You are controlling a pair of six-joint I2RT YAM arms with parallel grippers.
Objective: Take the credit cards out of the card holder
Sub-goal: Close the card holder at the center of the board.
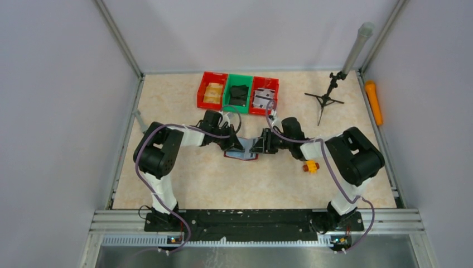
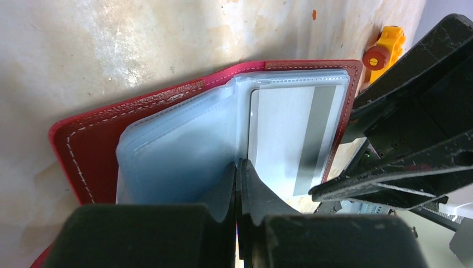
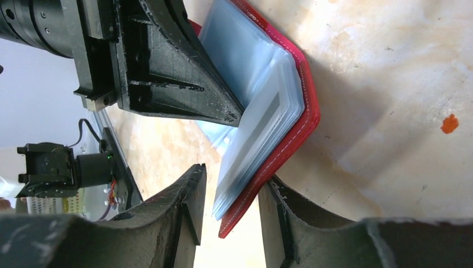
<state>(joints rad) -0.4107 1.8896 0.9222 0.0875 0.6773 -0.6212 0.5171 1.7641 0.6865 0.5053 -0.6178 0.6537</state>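
The card holder (image 1: 241, 154) lies open on the table (image 1: 223, 187), about in the middle and between the two arms. Its sleeves (image 2: 178, 151) face up. Its long axis as it lies open goes from left to right, and the fold goes from near to far. The right half does not lie flat. It is tilted up from the fold, with its free edge pointing toward the right arm. The left gripper (image 2: 239, 173) is closed tight, with its tip set among the clear sleeves near the fold. I cannot tell whether it pinches a thin leaf or only presses on it. The right gripper (image 3: 234, 218) has its jaws partly apart, and the raised edge of the right half stands between them. The red cover is against one finger and the other finger is clear of the sleeves, so nothing is held yet. One card (image 2: 284, 134) with a grey stripe shows inside a sleeve. I think the main risk is that the right jaws close on cover, sleeves and card together. A pull would then drag the whole holder and the card would stay in its pocket. The smooth plastic may also slip from under the left tip, and then the half would fold shut or the holder would slide on the table.
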